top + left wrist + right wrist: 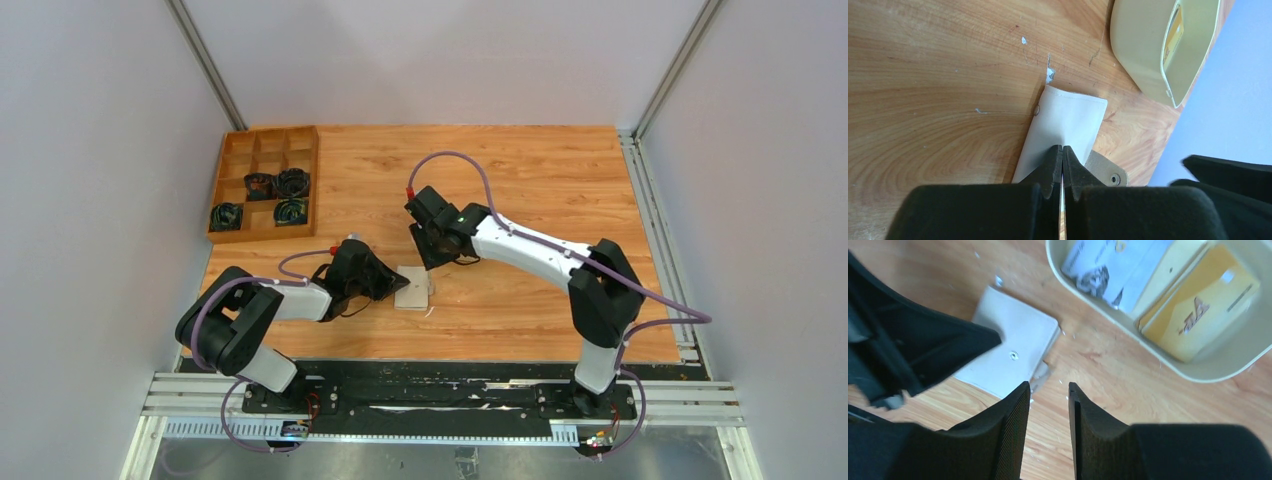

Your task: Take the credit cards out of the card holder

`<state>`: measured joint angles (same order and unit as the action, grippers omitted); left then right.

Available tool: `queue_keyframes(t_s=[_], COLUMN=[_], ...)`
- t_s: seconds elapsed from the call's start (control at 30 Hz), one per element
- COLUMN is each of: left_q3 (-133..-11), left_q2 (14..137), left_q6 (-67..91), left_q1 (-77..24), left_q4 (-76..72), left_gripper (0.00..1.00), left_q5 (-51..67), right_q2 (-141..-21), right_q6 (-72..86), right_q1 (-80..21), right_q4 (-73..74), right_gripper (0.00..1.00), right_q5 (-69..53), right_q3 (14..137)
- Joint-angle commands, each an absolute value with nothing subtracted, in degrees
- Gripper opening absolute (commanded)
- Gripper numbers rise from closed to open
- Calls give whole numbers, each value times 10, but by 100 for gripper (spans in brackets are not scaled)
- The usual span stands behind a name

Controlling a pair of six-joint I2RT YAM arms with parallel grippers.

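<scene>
Left gripper (pixel 1062 162) has its two fingers pressed together at the near edge of the one closed wallet (pixel 1068 117); whether they pinch it is unclear. Right gripper (pixel 1048 405) hovers just beside the wallet, fingers slightly apart and empty. One tray (pixel 1198 372) near the wallet holds two visible cards: a whitish card (pixel 1103 265) and a yellow-orange card (pixel 1198 310).

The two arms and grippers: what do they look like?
Both the left arm and right arm have white shells, black joints and a looping lilac cable with a red plug. A green light shows on the right wrist. The left gripper and right gripper are black, with wedge-shaped fingers.
</scene>
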<state>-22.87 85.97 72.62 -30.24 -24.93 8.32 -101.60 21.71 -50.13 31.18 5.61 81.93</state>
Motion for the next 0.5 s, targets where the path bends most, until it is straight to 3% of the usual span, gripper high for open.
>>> queue_keyframes(t_s=[0.0,0.47], left_q3=[-220,-225], left_q2=[869,879], left_q6=[709,707], left_q1=[-307,-308], left_q4=[-202,-202], left_gripper=[0,0], left_q5=[71,76], right_q2=[-1038,-1102], right_q6=[226,252], right_q1=[-516,-542], right_q4=[417,462], right_gripper=[39,43], right_q5=[85,70], right_q3=[854,915])
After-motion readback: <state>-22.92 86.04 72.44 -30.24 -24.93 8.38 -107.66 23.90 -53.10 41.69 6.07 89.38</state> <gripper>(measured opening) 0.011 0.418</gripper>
